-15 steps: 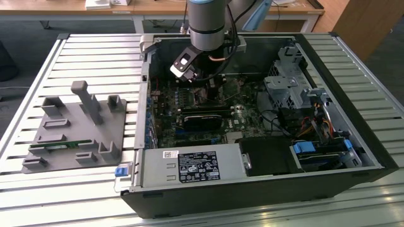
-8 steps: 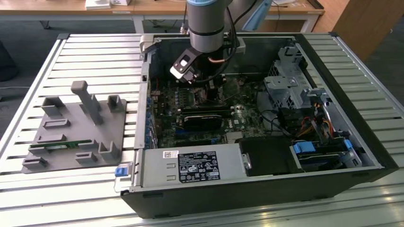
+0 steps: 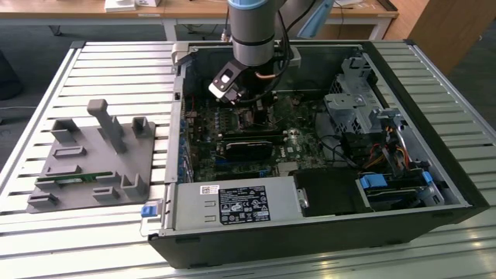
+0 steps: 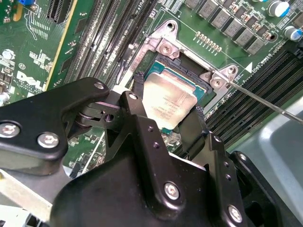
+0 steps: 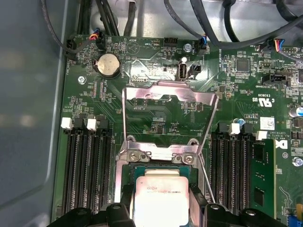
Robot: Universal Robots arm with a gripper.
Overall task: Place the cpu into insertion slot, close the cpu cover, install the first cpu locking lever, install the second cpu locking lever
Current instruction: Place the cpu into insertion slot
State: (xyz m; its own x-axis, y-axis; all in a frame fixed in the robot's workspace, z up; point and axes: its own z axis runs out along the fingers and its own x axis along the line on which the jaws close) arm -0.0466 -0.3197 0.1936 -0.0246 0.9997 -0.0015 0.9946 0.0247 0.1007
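Ext. view: grey fixture block [image 3: 93, 168] noted on slatted table [image 3: 46, 244] at its edge on the exterior view's left. Open PC case [image 3: 310, 238] sits to its right, w/ arm [image 3: 252, 29] inside nr the case's far corner on that same side.

Cpu [image 5: 160, 201]: flat square, dull silver-beige lid, faint print, thin green rim. It is clamped betw. the black fingers [image 4: 137, 94] of the gripper [image 4: 168, 100], jaws closed on two opposite edges, directly over the insertion slot [image 4: 187, 70] on the green board. Seated or not: can't be told.

Cpu cover [image 5: 142, 93] stands raised, open. Thin lever wire [image 4: 258, 98] is seen beside the slot.
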